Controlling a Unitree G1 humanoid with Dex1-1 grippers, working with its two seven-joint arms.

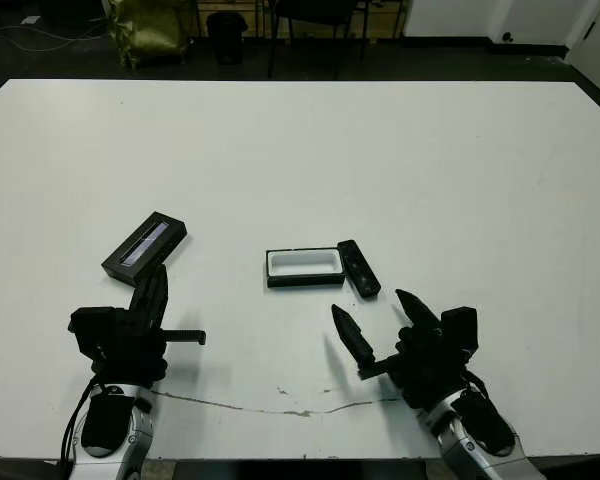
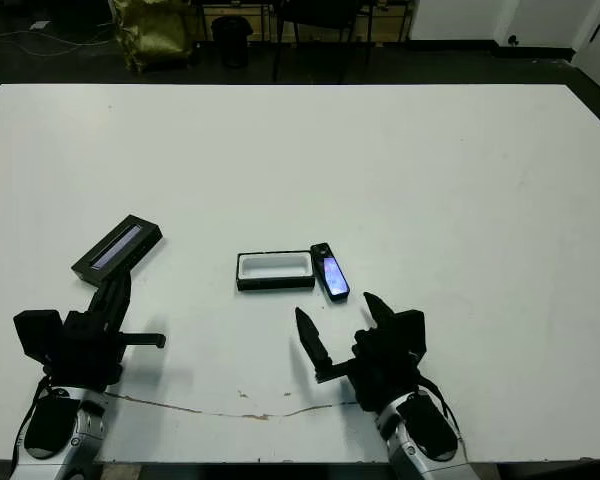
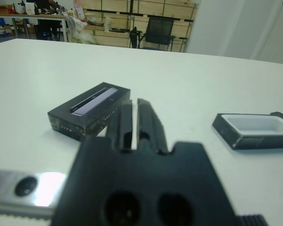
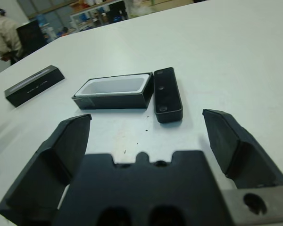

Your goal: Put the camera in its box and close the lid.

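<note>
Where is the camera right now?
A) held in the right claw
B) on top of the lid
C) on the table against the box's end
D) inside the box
C: the camera lies on the table touching one end of the open box, whose white inside holds nothing.

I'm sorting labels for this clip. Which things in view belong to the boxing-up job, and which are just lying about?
Belong to the job:
- camera, on the table beside the box's right end
- box, open, white lining showing
- lid, off to the left
- right hand, open, near the camera
- left hand, shut, near the lid

Just lying about:
- nothing else on the white table
- chair and shelves beyond it
</note>
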